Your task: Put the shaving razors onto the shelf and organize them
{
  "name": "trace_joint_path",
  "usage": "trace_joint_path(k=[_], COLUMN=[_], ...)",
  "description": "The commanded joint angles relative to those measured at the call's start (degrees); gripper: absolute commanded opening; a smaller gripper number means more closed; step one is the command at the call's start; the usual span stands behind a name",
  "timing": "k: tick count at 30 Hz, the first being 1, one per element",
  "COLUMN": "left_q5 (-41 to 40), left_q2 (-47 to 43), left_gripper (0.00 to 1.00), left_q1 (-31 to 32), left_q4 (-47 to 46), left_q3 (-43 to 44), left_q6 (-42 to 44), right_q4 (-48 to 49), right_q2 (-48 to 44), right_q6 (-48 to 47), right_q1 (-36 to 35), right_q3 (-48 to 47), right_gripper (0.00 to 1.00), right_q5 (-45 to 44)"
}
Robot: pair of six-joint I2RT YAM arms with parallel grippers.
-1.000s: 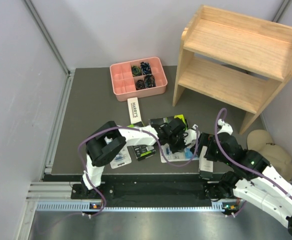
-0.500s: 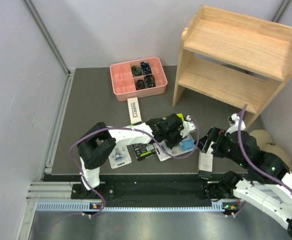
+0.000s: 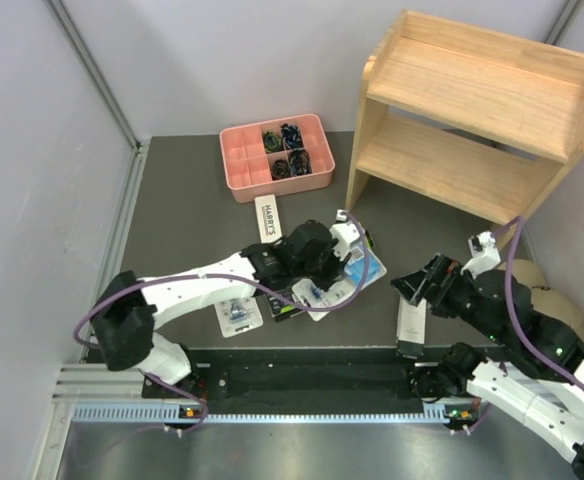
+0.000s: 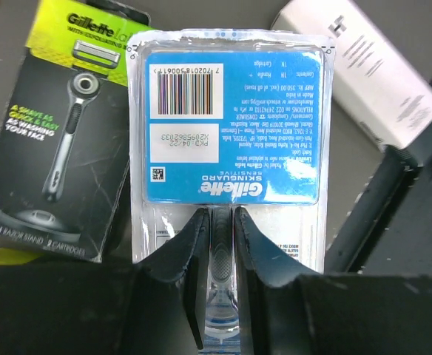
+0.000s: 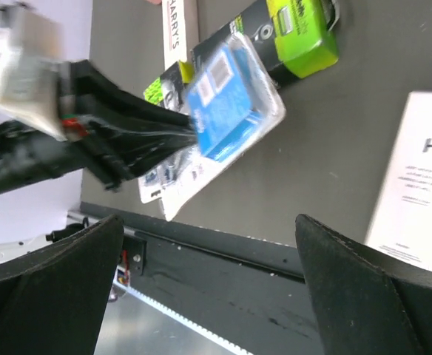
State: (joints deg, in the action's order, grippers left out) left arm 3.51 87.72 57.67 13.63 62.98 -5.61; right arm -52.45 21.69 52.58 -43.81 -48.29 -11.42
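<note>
Blue-carded blister pack (image 4: 227, 126), one of the shaving razors, is pinched near its middle by the nearly closed left pincer (image 4: 220, 216), near the front-left foot of the shelf (image 3: 452, 160). Right pincer (image 5: 207, 222), nearer than the shelf, gapes wide, holding nothing.

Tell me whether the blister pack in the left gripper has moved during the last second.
Yes. The blister pack has shifted away from the camera and slightly left, ending closer to the white Harry's box, which has stayed in place.
</note>
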Motion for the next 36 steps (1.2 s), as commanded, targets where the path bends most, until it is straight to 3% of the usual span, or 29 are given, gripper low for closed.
trace_joint_path(k=[1,7,13,24,27,29,32,34,36], left_q5=[-0.26,-0.52,0.18,2.12,2.20,2.03,1.24,0.98,0.45], left_q2=[-7.56,-11.69,-14.94,-19.69,-20.31,-20.57,-20.84,-21.01,-21.36], left_gripper=[0.00,0.00,0.00,0.00,0.00,0.00,0.00,0.09,0.33], left_q1=[-0.10,0.25,0.78,2.01,2.45,2.53,2.71,2.71,2.71], left_q4=[-5.10,-3.79,-4.57,-6.42,-7.12,-7.47,-7.39,-6.86,-6.08], left_q3=[-3.30,-5.15,-7.43,-11.04,-11.65,-12.18,-12.53,-12.53,-12.44], left_q6=[-4.76,-6.52,-8.10,-9.51,-10.04,-10.30,-10.65,-10.57,-9.87], right_q4=[8.48,23.87,35.80,49.02,50.16,50.42,49.99,48.93,47.80], right_q2=[-0.16,6.68,11.96,17.50,18.82,18.91,17.86,17.07,15.93], right_q6=[3.93,9.03,11.05,15.01,15.36,15.63,15.45,15.01,14.40], right_q1=[-0.22,-0.22,-0.13,-0.22,-0.22,-0.22,-0.22,-0.22,-0.22], right_q3=[5.56,14.01,17.70,21.92,22.54,22.89,22.81,22.72,22.63], right_gripper=[0.99,0.99,0.97,0.77,0.61,0.41,0.19,0.05,0.00], right_q5=[4.90,14.29,16.08,17.49,18.27,18.63,18.36,17.58,17.05])
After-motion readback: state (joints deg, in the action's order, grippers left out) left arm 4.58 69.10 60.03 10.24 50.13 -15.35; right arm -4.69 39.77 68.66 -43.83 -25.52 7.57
